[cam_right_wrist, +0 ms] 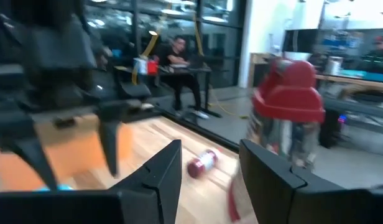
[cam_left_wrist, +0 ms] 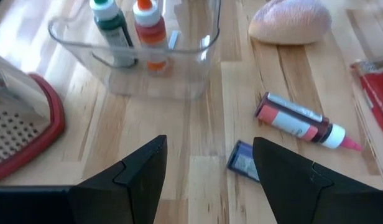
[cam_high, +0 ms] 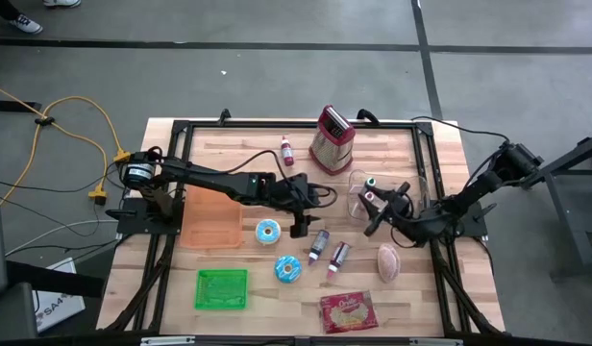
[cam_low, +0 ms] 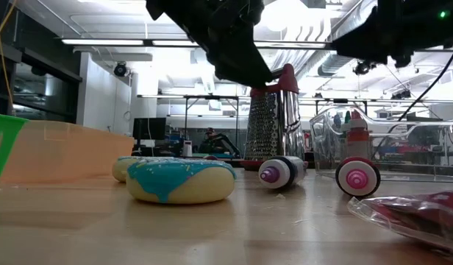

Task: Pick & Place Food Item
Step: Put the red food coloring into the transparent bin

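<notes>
— Where is the food item?
— Several lie loose on the table (cam_high: 440, 192). The blue-iced doughnut (cam_high: 287, 269) sits on the bare wood near the middle of the front half, flat, glaze up, dripping down its pale sides in the low view. A second doughnut (cam_high: 267, 231) lies at its eleven o'clock, just beside the orange tray (cam_high: 211, 216). A pale pink bread roll (cam_high: 388, 261) lies at three o'clock of the iced one, and a red snack packet (cam_high: 347, 311) at about four.

— And the arms?
— The left arm reaches from the table's left side across toward the centre, its wrist sloping down. The left pincer (cam_left_wrist: 209, 163) hangs above the wood with its fingers apart and nothing between them; below it lie two small bottles (cam_high: 328, 250), on their sides. The right pincer (cam_high: 384, 206) is raised at about two o'clock of the iced doughnut, pointing roughly level toward the left arm, close to the clear bin (cam_high: 363, 187) holding upright bottles. Its fingers stand apart, gripping nothing.

— Anything else?
— A red-topped grater (cam_high: 332, 140) stands at twelve o'clock; a green basket (cam_high: 222, 288) lies at eight.
</notes>
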